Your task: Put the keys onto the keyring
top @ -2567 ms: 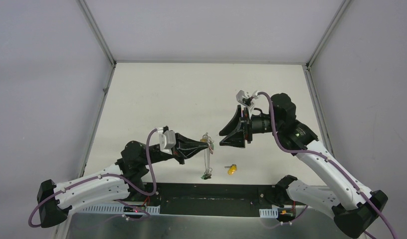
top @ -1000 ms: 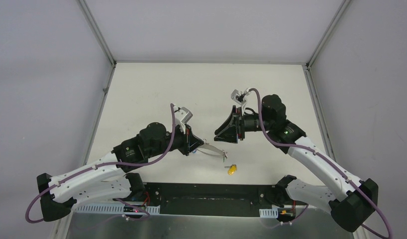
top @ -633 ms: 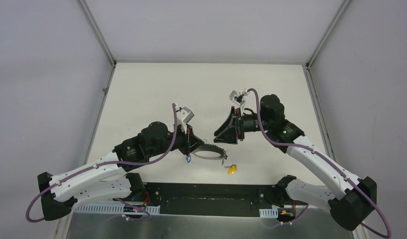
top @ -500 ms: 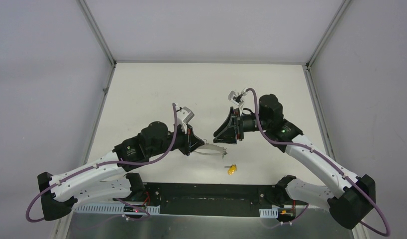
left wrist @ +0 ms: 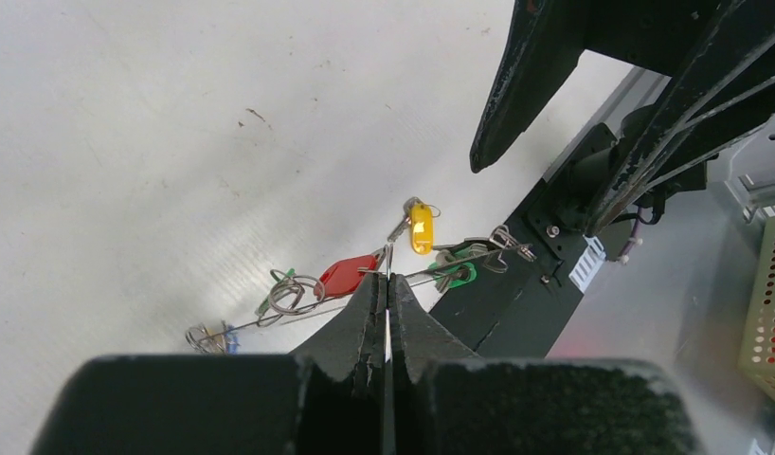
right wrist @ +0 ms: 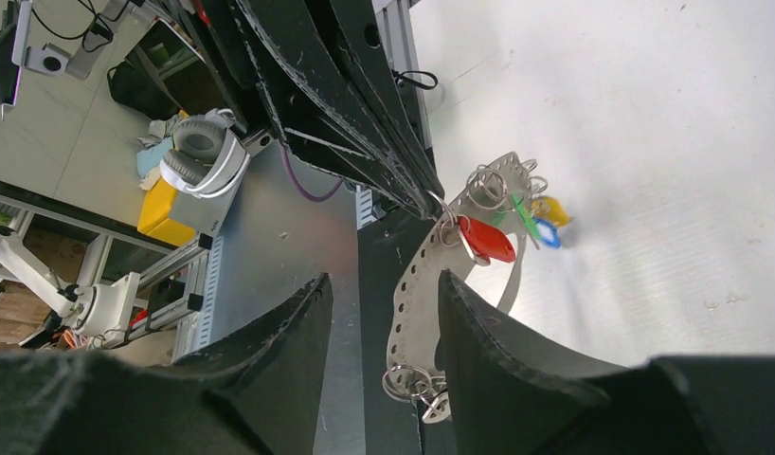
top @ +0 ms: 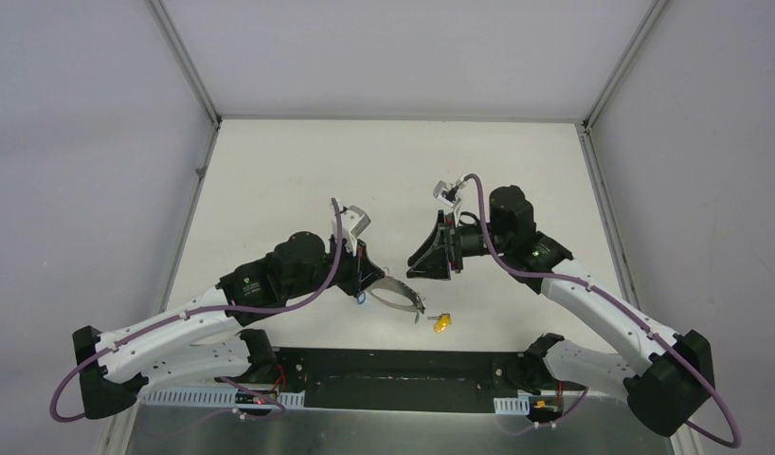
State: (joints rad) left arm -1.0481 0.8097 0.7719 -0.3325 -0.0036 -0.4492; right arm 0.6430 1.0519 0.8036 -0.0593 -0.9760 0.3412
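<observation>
My left tool (left wrist: pixel 386 280) is pinching the keyring (right wrist: pixel 407 284), holding that perforated grey band above the bench (top: pixel 298 171) near the middle of its near edge. A red-tagged key (right wrist: pixel 486 239) and a green-tagged key (left wrist: pixel 455 275) hang on the band. My right tool (right wrist: pixel 384 278) is spread just beside the ring, gripping nothing. A yellow-tagged key (top: pixel 441 322) lies on the bench by the near edge.

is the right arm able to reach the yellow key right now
Probably yes: the yellow key lies uncovered on the table, with the right gripper open and empty nearby. The keyring, held up, crowds one side.
</observation>
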